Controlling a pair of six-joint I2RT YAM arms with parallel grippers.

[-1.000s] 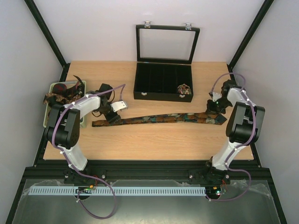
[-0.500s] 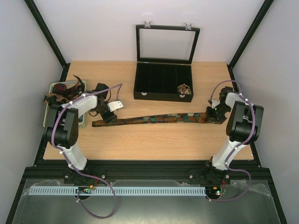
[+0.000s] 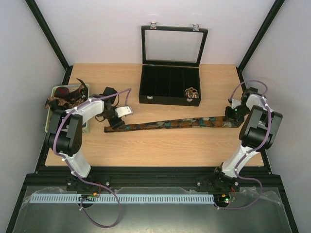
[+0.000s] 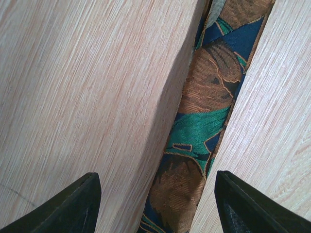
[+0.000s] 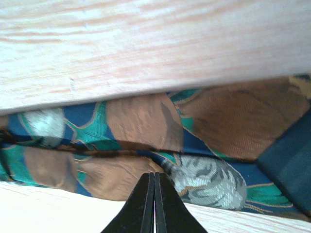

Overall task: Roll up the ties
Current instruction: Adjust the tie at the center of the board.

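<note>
table, near strip in front of the tie: lying bare, giving passage side to side
tie: stretching almost the full width, crossing every reach from front to back
black box: standing just behind the tie's middle, its lid rising upright and closing off the back centre
bare wood lying either side of the box
basket: sitting at the left edge, heaped ties spilling over its rim
left gripper: standing spread astride the tie's left end
right gripper: crowding the table's right edge
</note>
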